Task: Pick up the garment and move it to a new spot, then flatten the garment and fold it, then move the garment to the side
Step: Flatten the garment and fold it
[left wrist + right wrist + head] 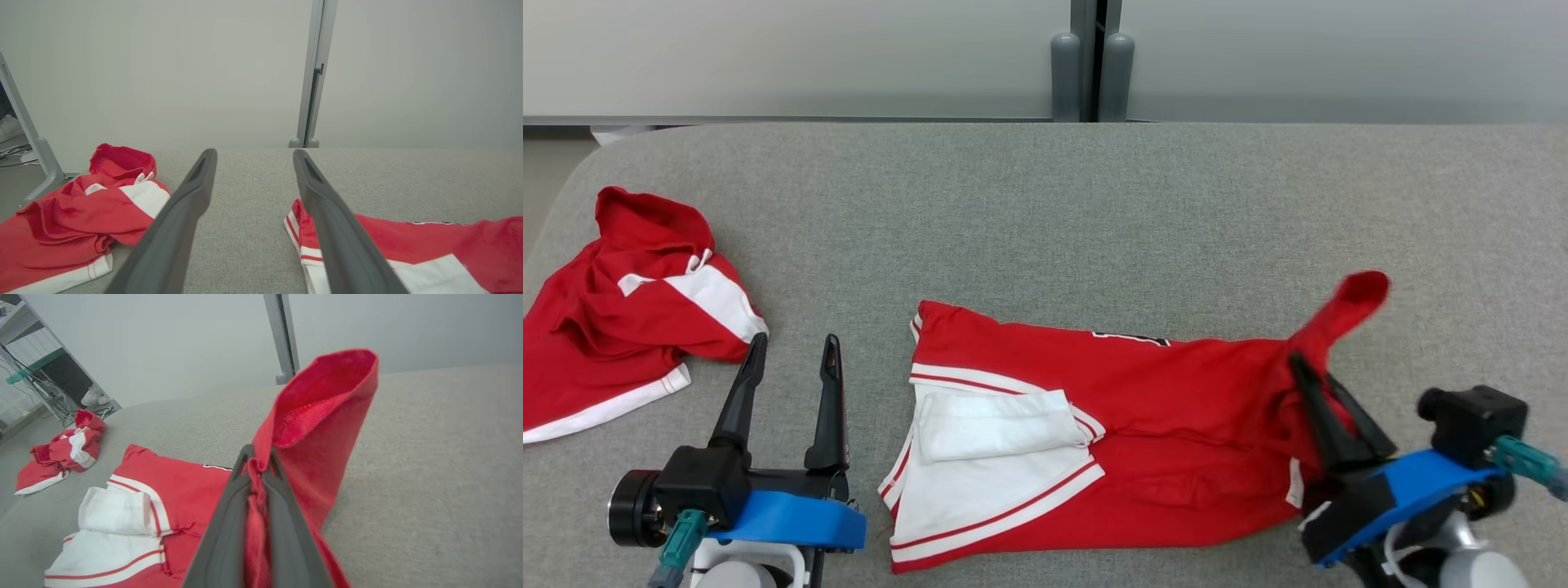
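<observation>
No text, number, brand or sign can be read. The only printed mark is a thin black sliver of print [1131,337] on the red garment [1176,384]. It lies along the garment's far fold, well to the left of the right gripper [1311,371], whose jaws are pinched together on the cloth (too little of the mark is exposed to read). In the right wrist view the same sliver sits just left of the jaw tips.
</observation>
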Controlling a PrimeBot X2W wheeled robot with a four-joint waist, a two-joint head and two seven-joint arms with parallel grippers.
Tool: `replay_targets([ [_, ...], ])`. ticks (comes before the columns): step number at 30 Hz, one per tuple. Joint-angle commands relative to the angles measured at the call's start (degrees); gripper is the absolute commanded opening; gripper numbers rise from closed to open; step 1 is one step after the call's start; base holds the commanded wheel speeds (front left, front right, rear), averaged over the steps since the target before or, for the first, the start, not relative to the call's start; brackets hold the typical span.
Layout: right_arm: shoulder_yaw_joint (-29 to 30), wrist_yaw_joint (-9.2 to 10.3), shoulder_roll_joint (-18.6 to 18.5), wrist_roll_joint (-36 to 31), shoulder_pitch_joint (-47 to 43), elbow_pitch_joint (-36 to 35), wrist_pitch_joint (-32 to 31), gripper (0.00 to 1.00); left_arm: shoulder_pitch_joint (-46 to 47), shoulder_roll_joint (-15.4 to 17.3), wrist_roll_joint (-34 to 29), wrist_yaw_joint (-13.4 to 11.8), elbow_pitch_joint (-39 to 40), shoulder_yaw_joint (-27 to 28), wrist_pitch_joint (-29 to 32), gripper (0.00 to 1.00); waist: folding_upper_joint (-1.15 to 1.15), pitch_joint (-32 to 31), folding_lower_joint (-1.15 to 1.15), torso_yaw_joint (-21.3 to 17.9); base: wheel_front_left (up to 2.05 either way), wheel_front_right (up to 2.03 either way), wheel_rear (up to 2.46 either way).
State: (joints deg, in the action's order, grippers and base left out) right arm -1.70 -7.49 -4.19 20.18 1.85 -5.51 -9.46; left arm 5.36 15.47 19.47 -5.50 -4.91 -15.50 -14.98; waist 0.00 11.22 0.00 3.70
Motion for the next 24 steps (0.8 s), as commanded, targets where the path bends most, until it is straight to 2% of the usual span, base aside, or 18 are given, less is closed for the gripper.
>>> replay_targets([
  [1,-3.1,-0.01,0.6,1.2,1.4,-0.5,-0.6,0.0,0.2,-0.1,0.0,0.2,-0.1,-0.1,-0.2,1.0,0.0,-0.1,0.0,0.3,0.0,0.0,0.0],
  [4,-9.0,-0.01,1.1,3.5,4.6,1.1,0.0,0.0,0.8,-0.3,0.1,0.4,-0.2,-0.6,-0.2,1.0,0.0,0.1,0.0,1.1,0.0,0.0,0.0],
  [5,-9.0,-0.01,1.1,3.5,4.6,1.1,0.0,0.0,0.8,-0.3,0.1,0.4,-0.2,-0.6,-0.2,1.0,0.0,0.1,0.0,1.1,0.0,0.0,0.0],
  [8,-15.1,-0.01,1.3,8.0,8.4,4.9,2.7,0.0,1.3,-0.5,0.2,0.7,-0.5,-1.0,-0.2,1.0,0.0,0.4,0.0,2.3,0.0,0.0,0.0],
  [14,-27.4,-0.01,1.2,16.0,16.2,15.7,9.7,0.0,2.9,-1.4,0.0,1.6,-1.7,-2.4,-0.2,1.0,0.0,1.8,0.0,5.5,0.0,0.0,0.0],
  [24,-41.1,-0.01,1.2,26.4,27.1,31.8,20.0,0.0,5.2,-3.0,-0.4,3.0,-3.8,-3.1,-0.2,1.0,0.0,4.0,0.0,9.1,0.0,0.0,0.0],
])
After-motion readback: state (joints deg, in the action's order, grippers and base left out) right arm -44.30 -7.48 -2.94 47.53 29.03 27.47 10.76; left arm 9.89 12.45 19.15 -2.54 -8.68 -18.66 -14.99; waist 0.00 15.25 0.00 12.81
